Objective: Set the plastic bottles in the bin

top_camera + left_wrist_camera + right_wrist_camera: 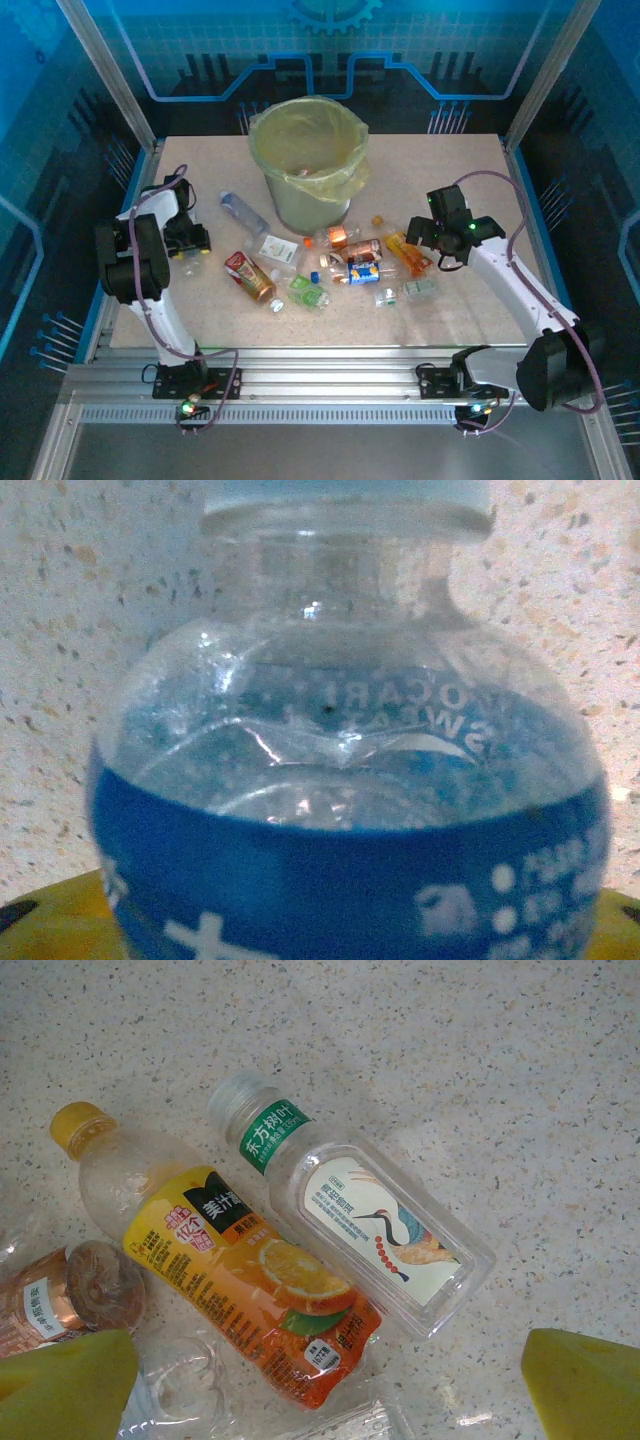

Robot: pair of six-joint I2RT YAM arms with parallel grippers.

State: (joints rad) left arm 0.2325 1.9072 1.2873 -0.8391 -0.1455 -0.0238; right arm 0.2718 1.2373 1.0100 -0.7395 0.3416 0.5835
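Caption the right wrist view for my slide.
Open right gripper above an orange juice bottle and a clear crane-label bottle lying side by side on the speckled table.

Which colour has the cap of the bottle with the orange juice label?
Yellow cap, on the orange-label bottle; it shows best in the right wrist view.

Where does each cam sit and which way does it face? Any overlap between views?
Top external: above and behind the bases, facing down on the table, bin and bottles; left gripper and right gripper show.
Left wrist: close against a blue-label bottle on the table; yellow finger pads at bottom corners.
Right wrist: facing down on an orange-label bottle; yellow finger pads at bottom corners, wide apart.
Shared: top external and right wrist both hold the orange-label bottle.
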